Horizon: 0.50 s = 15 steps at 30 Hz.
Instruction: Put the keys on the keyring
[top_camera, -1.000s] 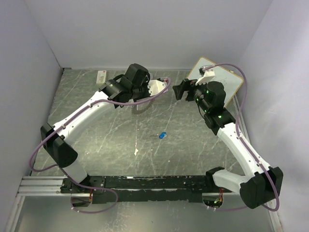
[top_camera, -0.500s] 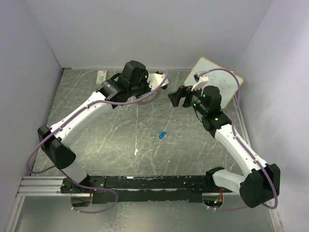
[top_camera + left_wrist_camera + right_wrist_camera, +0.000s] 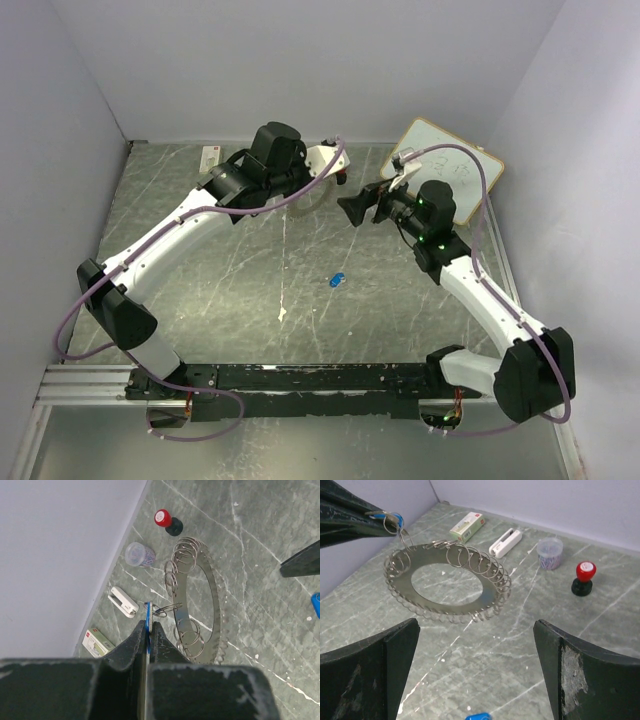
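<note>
Keyring (image 3: 447,609), gear-fringed metal ring at 12 o'clock of the table (image 3: 200,290), is linked by a small wire loop to one blue key (image 3: 148,617) clamped in the closed left gripper (image 3: 148,630); a second blue key (image 3: 337,280) is seen lying at 6 o'clock of the wide-open, empty right gripper (image 3: 352,208).

Grey-green marbled tabletop (image 3: 250,270), white-veined, between plain pale lilac walls (image 3: 300,60)
</note>
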### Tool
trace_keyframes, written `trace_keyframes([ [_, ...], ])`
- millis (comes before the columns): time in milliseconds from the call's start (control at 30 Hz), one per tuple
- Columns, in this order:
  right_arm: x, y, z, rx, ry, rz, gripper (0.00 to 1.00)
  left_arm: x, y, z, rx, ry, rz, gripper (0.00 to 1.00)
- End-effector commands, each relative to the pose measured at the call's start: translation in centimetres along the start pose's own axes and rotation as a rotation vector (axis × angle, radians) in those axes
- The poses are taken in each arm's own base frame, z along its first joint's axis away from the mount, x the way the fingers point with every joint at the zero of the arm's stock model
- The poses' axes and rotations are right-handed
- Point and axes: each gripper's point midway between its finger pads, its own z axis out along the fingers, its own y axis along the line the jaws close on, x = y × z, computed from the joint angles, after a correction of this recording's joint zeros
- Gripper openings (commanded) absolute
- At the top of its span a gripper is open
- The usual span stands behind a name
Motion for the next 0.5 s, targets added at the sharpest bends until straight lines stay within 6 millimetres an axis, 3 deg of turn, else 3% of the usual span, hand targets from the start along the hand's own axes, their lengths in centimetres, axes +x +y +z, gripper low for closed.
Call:
trace_keyframes([
  [0,-2.8,0.7,1.1,-0.060,-0.063,-0.042,0.98,-3.6,2.2,-2.0,-0.055,-0.124,-0.041,0.07],
  [233,-4.4,1.1,1.2,-0.061,-0.113,0.007,0.92,-3.8,1.9,-1.8,-0.042,-0.140,-0.061,0.07],
  [467,-6.6,3.0,1.0,-0.170,-0.164,-0.111,0.73,-3.9,1.5,-1.6,-0.019,-0.138,-0.060,0.07],
])
